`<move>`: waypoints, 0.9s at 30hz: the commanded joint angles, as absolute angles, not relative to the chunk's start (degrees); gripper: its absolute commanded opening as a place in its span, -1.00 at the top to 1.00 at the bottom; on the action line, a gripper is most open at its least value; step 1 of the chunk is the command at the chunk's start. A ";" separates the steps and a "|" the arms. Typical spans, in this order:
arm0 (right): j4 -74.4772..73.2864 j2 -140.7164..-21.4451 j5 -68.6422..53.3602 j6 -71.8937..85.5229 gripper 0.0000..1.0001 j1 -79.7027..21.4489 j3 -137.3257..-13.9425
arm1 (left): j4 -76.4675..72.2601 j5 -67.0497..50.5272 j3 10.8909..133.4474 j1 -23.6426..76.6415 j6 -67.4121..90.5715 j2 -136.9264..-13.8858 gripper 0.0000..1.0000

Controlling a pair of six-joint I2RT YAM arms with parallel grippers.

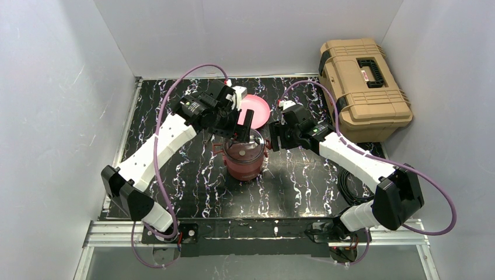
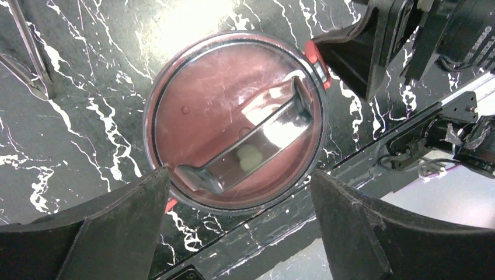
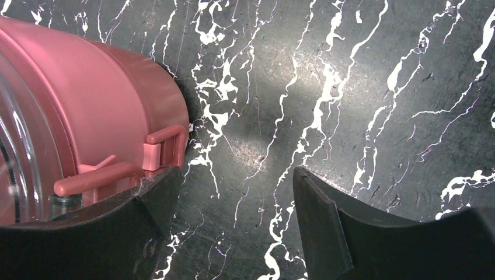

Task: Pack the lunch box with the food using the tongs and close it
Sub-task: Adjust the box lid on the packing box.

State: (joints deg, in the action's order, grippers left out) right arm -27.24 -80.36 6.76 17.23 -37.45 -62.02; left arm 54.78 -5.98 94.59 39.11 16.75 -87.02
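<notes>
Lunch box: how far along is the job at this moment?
Done: the lunch box is stacked with its lid on; the tongs lie aside. In hand: the left claw hangs open over the lid, the right claw open beside a side latch. Left: probably fastening the latches.

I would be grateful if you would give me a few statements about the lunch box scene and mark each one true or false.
1. The lid with the handle sits on the lunch box. True.
2. The left gripper is clamped on the handle. False: it hangs open above the lid, a finger on either side, holding nothing.
3. The right gripper is open beside the lunch box, next to a side clasp. True.
4. The tan toolbox stands open. False: it is shut, at the back right.
5. The pink plate lies between the lunch box and the arm bases. False: it lies behind the lunch box, on the far side.
</notes>
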 commanded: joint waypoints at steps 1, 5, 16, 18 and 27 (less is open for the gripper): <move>-25.10 -80.29 6.03 17.64 -0.58 -37.09 -61.46 | 53.96 -4.68 96.62 39.18 17.88 -88.88 -0.77; -24.99 -80.19 5.87 17.69 -0.57 -37.08 -61.23 | 53.98 -3.71 97.13 39.17 17.35 -90.73 -0.77; -24.85 -79.98 5.68 17.87 -0.57 -37.09 -60.56 | 53.98 -1.10 94.95 39.17 16.02 -92.06 -0.71; -24.87 -79.99 5.47 17.91 -0.57 -37.09 -60.63 | 54.11 -0.93 93.80 39.12 15.76 -91.79 -0.69; -26.91 -81.49 7.28 15.90 -0.56 -37.08 -62.39 | 55.42 -3.75 93.58 39.29 4.11 -92.77 -0.61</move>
State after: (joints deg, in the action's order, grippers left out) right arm -26.59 -80.44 5.41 17.39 -37.45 -60.84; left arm 52.03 -4.67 94.32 39.55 12.16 -92.47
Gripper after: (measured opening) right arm 0.784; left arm 0.793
